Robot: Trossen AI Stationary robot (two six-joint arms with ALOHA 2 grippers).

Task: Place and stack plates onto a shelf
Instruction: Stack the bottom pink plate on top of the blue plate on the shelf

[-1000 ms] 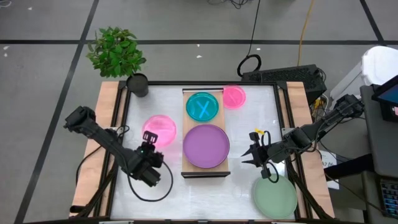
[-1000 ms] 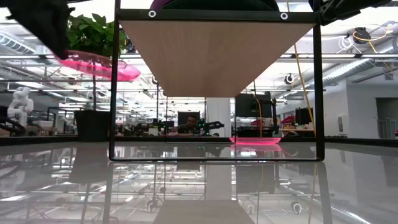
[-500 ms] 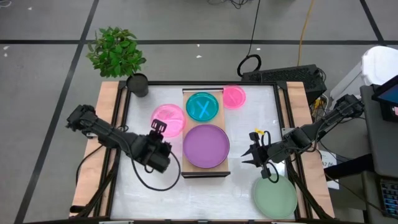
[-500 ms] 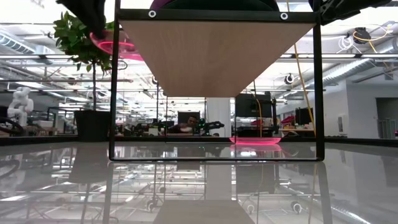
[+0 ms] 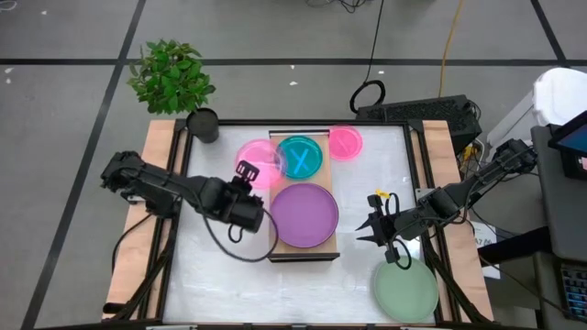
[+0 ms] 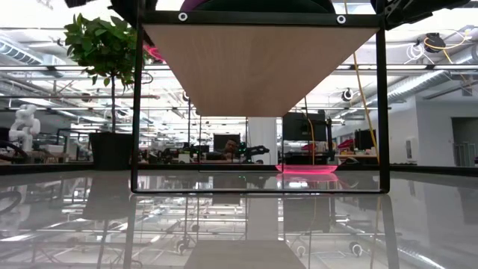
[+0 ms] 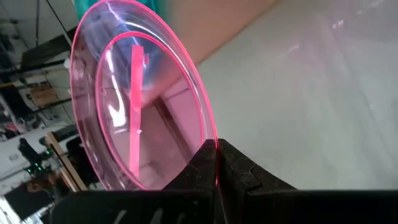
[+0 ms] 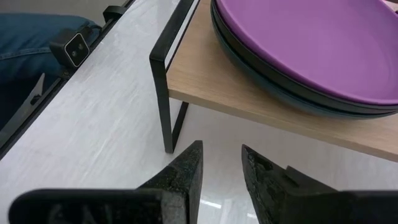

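From above, I saw my left gripper (image 5: 246,174) pinching the pink plate (image 5: 260,163) at center frame, overlapping the shelf's (image 5: 328,242) left edge beside the cyan plate (image 5: 298,156). The purple plate (image 5: 304,214) sat just below; my right gripper (image 5: 374,227) waited right of it, fingers apart. Left wrist: fingers (image 7: 239,171) clamped on the pink rim. Right wrist: parted fingers (image 8: 186,165) faced the shelf's leg (image 8: 163,102).

You can count two pink plates: one (image 5: 258,162) near the shelf (image 5: 304,247), one (image 5: 346,141) on the table. There is one cyan plate (image 5: 299,156), one purple plate (image 5: 304,214), one sage-green plate (image 5: 404,288). You see one shelf, one potted plant (image 5: 171,76), and two arms.
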